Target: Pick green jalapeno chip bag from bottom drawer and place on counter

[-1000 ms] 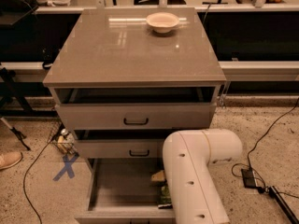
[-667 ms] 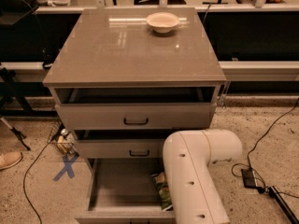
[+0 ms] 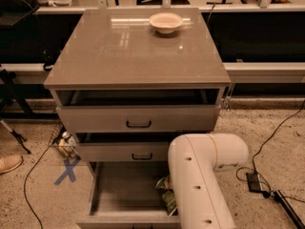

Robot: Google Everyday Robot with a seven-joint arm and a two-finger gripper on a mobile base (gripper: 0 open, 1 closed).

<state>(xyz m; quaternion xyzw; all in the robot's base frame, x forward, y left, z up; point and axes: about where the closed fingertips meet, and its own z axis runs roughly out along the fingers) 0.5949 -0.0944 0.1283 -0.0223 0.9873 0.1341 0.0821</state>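
Observation:
The bottom drawer [image 3: 119, 187] is pulled open at the foot of the grey cabinet, showing a plain grey floor. The green jalapeno chip bag [image 3: 167, 194] lies at the drawer's right side, partly covered by my white arm [image 3: 200, 175]. The arm reaches down into that right side. The gripper is hidden behind the arm, so it does not show. The counter [image 3: 124, 51] is the glossy grey-taupe cabinet top above.
A pale bowl [image 3: 166, 21] stands at the back of the counter. Two shallower drawers with black handles [image 3: 138, 124] sit slightly open above the bottom one. Cables and a power brick [image 3: 253, 181] lie on the floor to the right. A blue X [image 3: 67, 170] marks the floor left.
The chip bag shows a little more beside the arm than a second ago. The arm has barely moved.

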